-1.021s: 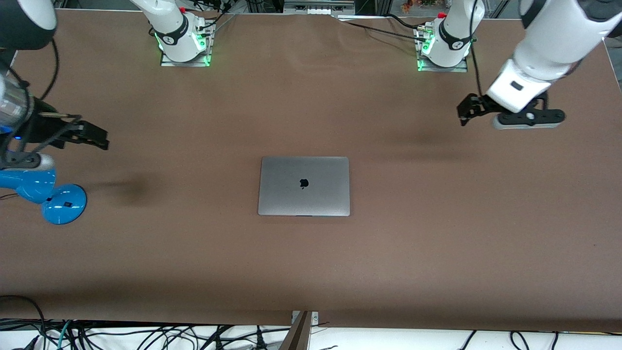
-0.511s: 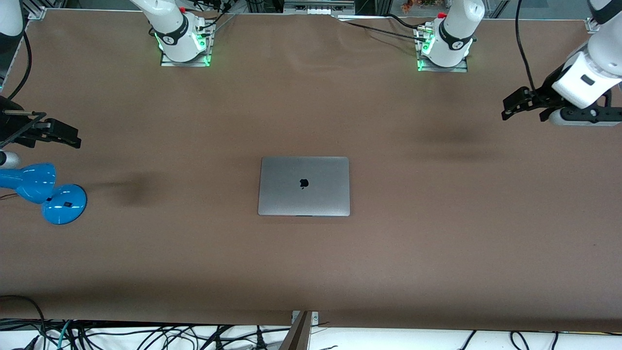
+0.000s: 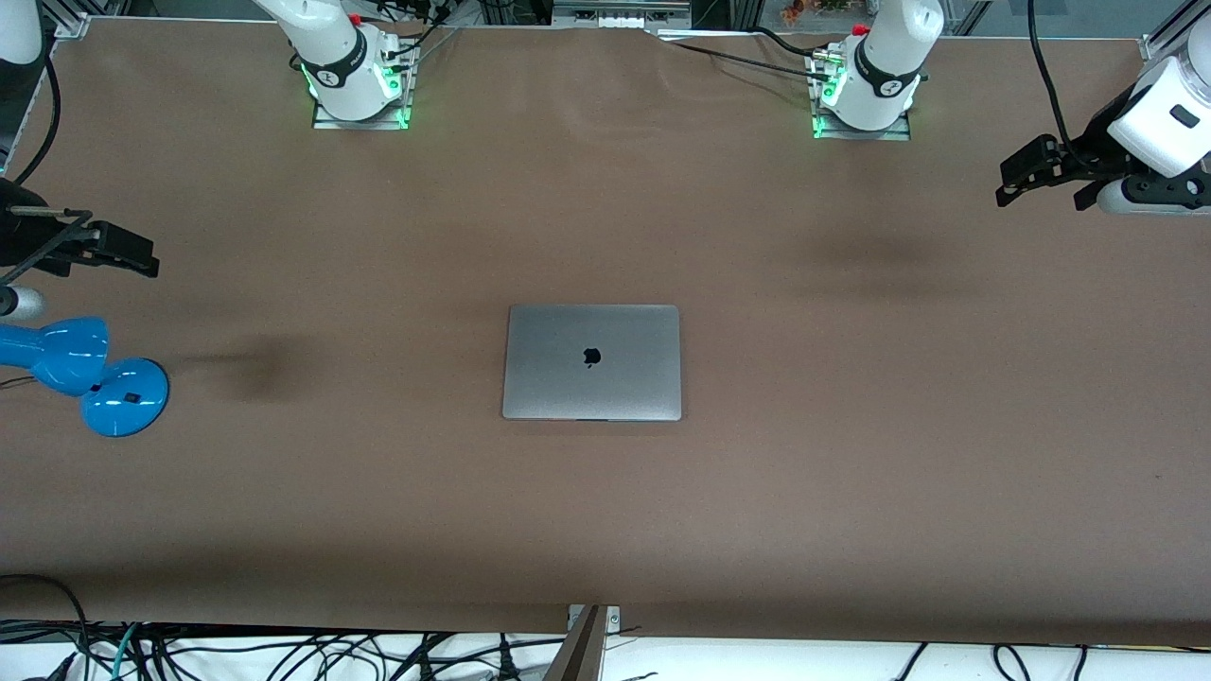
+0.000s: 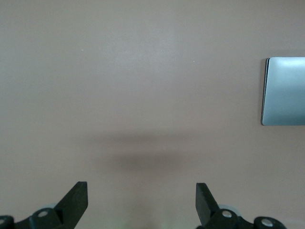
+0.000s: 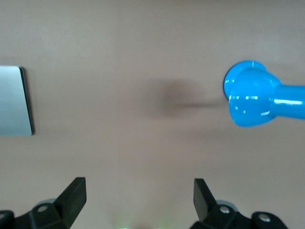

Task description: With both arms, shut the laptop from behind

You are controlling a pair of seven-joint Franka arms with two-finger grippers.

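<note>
Both jaws stand wide open and empty: the left gripper [image 3: 1026, 177] hangs over the bench [image 3: 851, 454] at the left arm's end, the right gripper [image 3: 123, 251] over the right arm's end. Well apart from each, between them, the laptop [image 3: 592, 362] lies flat, lid already down, logo up. It looks slim, stiff, smooth and likely slippery, best pressed on the lid's edge rather than pinched. A blue lamp [image 3: 90, 374] sits below the right jaws.

even overhead light, soft blurred shadows on the table [image 3: 851, 454] — no glare, wrist views slightly soft
</note>
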